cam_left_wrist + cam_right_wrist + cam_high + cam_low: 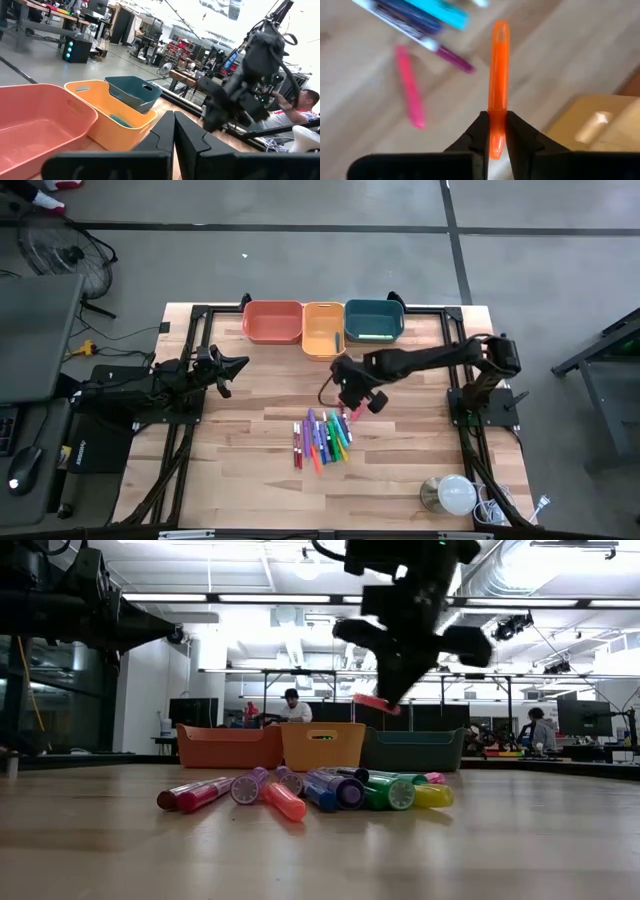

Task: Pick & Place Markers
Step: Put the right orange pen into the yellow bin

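Wooden table (240, 480). 3 bins (322, 323) along far edge. Left gripper (228, 370) near left edge, fingers closed, empty. Right gripper (495, 131) raised mid-table, pinching orange marker (498, 65). Remaining markers (322, 438) clustered toward near edge.

Three bins stand in a row along the far edge of the wooden desk (240, 460) — a coral-red bin (272, 321), an orange bin (322, 329) and a teal bin (373, 321), each touching the next. A white dome-shaped object (456, 494) sits near the desk's front right corner. On the floor to the left — a fan (62, 252); on a dark desk there — a computer mouse (24, 468). Beyond the desk, a person (292, 706) sits at a workbench.
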Tool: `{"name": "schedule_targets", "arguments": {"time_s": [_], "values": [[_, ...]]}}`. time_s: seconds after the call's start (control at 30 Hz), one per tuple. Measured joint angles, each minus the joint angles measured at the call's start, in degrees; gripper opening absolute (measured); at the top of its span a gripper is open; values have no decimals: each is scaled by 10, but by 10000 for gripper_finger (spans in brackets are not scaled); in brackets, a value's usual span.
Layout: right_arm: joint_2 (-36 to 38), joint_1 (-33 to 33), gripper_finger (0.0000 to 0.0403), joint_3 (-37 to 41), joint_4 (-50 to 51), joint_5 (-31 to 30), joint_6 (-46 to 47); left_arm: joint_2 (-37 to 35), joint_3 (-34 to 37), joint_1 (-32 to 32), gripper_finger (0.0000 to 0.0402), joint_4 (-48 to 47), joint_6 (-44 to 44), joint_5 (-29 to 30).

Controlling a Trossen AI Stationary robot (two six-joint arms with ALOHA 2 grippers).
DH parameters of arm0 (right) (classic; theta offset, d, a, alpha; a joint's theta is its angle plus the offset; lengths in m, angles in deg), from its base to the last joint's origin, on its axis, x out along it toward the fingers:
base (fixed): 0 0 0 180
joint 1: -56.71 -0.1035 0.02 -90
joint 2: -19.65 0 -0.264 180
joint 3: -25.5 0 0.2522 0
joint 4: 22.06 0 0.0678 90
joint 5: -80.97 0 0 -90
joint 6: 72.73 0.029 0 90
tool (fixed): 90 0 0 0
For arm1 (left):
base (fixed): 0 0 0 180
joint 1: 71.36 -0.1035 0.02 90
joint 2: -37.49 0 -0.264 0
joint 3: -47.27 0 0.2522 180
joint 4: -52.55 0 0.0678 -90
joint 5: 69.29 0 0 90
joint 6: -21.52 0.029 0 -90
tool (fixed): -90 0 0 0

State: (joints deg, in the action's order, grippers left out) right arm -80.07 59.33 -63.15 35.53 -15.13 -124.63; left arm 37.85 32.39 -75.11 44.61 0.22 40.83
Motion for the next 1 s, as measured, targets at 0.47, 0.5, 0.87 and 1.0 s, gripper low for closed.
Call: {"name": "schedule_targets", "arguments": {"time_s": [0.47,0.5,0.87,1.0], "values": [[-96,97,39,-133,-16,-199,-228,0,0,0,3,0,0,0],[-105,102,38,-141,-17,-212,-250,0,0,0,3,0,0,0],[-174,152,40,-176,-80,-219,-452,0,0,0,3,0,0,0],[-182,162,38,-177,-91,-210,-474,0,0,0,3,0,0,0]]}}
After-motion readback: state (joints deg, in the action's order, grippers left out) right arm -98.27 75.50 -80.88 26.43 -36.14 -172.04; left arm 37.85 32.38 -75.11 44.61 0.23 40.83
